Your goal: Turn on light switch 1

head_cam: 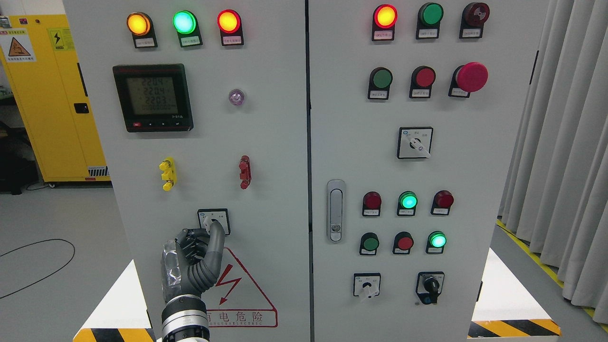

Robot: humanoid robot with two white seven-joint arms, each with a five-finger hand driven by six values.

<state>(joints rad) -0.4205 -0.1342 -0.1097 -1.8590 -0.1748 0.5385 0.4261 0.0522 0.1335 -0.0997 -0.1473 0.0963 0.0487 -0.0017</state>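
Note:
A small rotary switch (213, 220) with a white knob sits on a square plate low on the left cabinet door (266, 156). My left hand (207, 231) comes up from the bottom edge and is at that switch. One long finger (217, 240) reaches up along the knob's right side and the curled fingers press in from its left, so the knob is pinched between them and partly hidden. My right arm does not show.
The left door also carries three lit lamps (184, 22), a digital meter (153, 97) and a red lightning warning triangle (240, 294). The right door (475, 156) holds push buttons, a red mushroom button (470, 77), further rotary switches (414, 142) and a door latch (336, 211). A yellow cabinet (52, 95) stands at the left and curtains hang at the right.

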